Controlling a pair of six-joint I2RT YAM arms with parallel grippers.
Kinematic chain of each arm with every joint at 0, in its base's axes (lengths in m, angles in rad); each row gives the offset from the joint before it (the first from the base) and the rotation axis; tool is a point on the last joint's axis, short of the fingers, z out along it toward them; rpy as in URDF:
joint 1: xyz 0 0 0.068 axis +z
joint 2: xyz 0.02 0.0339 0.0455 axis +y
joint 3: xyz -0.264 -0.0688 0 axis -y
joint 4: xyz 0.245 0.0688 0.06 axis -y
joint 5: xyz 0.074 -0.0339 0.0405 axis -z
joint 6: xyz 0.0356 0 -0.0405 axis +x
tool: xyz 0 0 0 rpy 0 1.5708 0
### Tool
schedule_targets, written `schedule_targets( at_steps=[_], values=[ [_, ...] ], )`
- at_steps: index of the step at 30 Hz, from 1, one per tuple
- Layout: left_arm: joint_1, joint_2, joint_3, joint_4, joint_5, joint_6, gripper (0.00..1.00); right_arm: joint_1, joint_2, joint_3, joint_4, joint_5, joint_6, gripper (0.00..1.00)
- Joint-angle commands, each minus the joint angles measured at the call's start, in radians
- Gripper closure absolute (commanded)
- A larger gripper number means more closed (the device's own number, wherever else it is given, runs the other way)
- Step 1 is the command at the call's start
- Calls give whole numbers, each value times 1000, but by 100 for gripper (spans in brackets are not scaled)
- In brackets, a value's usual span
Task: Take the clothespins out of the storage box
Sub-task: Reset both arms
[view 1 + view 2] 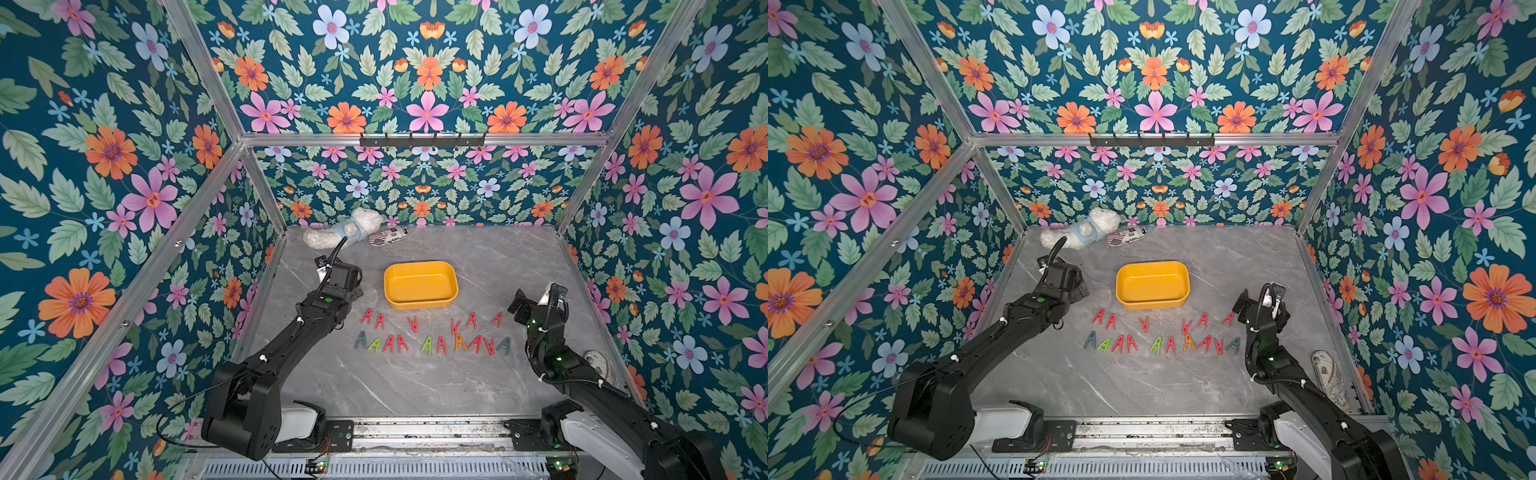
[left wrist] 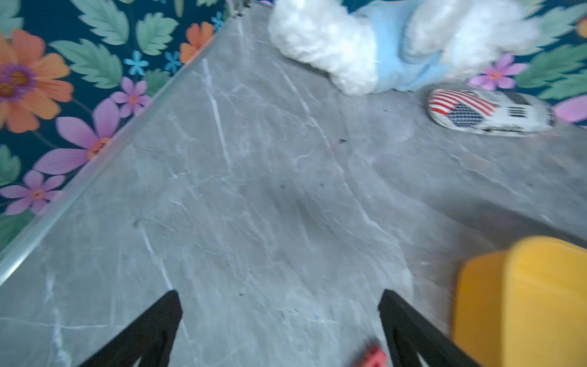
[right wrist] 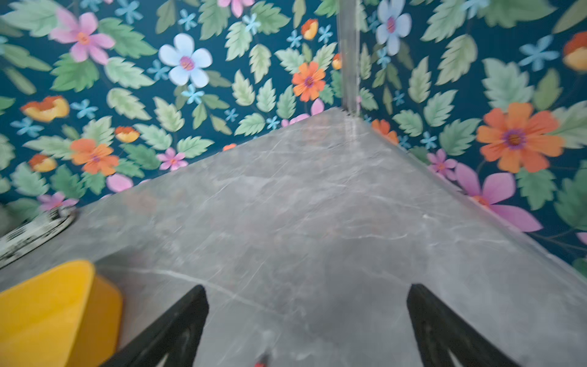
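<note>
The box (image 1: 420, 306) was plain yellow. At its six o'clock, most of the pins were red pins (image 1: 388, 344), with two grey pins (image 1: 360, 340), two green pins (image 1: 374, 345) and one orange pin (image 1: 460, 342). The table (image 1: 415, 386) was grey marble with thin white veins. The walls (image 1: 104, 187) bore a dark teal print of orange, pink and pale blue flowers among green leaves. At the box's eleven o'clock, the plush toy (image 1: 365, 222) was white with light blue. The slipper (image 2: 489, 111) beside it carried red and white stripes and a blue patch dotted white. The arms (image 1: 291, 340) were black.

Sixteen clothespins (image 1: 441, 345), one yellow storage box (image 1: 420, 305), one plush toy (image 1: 362, 225), two patterned shoes (image 1: 388, 236)
</note>
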Motion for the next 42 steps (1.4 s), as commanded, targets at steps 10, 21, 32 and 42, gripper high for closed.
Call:
schedule_targets(
  at_steps=[10,21,32,42],
  values=[
    [194,91,-239,714,-26,314,0,-154,333,-135,697,-38,-194,1],
    [218,241,-417,1236,110,511,0,-255,499,-172,913,-281,-166,1],
    [227,290,-519,1457,238,554,0,-257,502,-164,903,-316,-175,1],
    [227,284,-518,1445,238,553,0,-257,502,-165,909,-314,-178,1]
  ],
)
